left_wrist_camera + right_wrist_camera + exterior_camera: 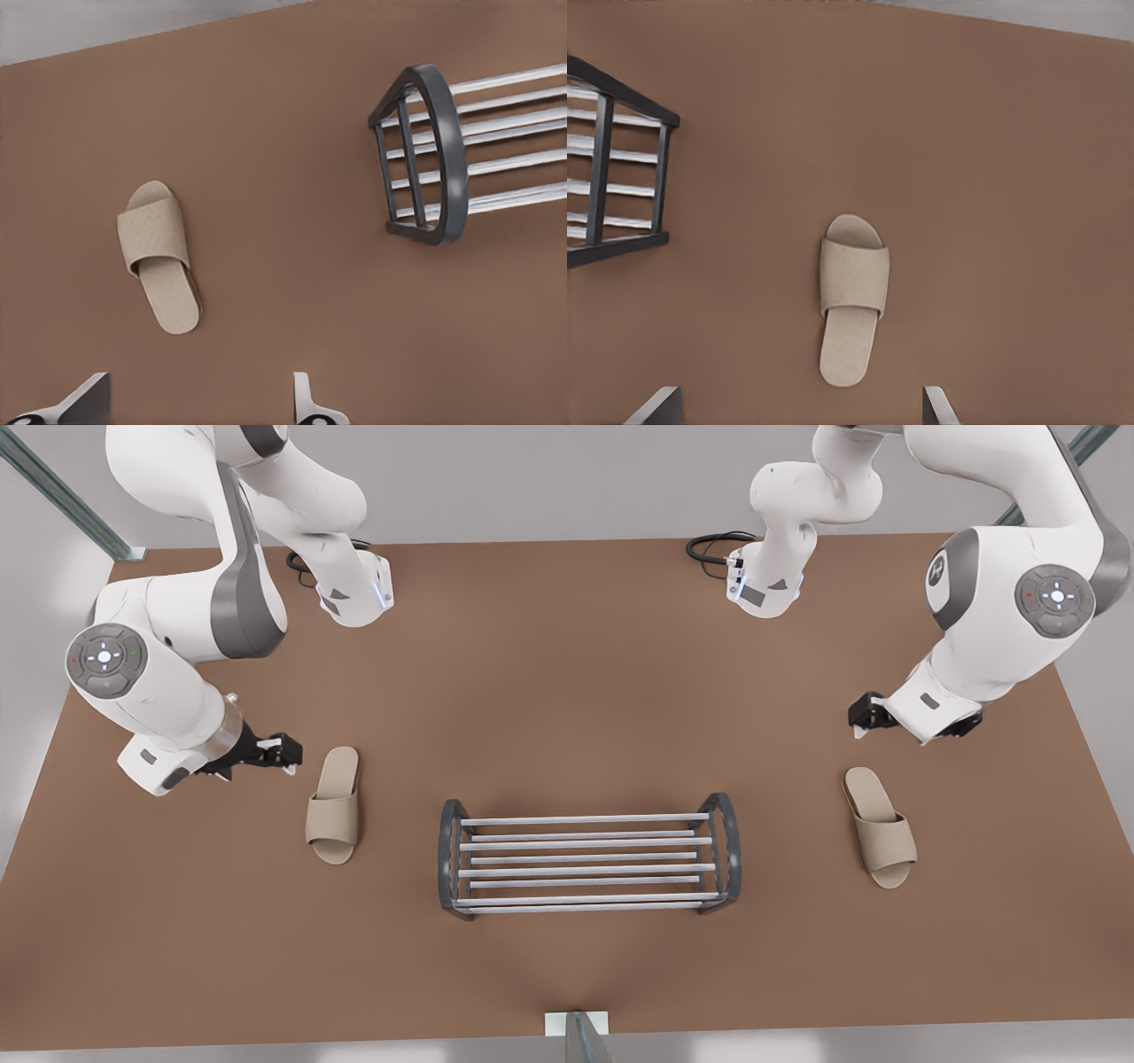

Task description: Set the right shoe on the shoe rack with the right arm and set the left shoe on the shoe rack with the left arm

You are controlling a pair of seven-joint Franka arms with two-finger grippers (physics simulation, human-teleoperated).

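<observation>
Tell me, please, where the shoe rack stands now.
The shoe rack stands on the brown table at the middle of the front view, between the two beige slippers and apart from both.

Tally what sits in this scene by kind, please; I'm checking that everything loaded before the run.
Beige slippers: 2, the right shoe near the right gripper on the front view's left, and the left shoe near the left gripper on its right.
Shoe rack: 1, between the slippers.
Grippers: 2, both open.
Total: 5.
</observation>
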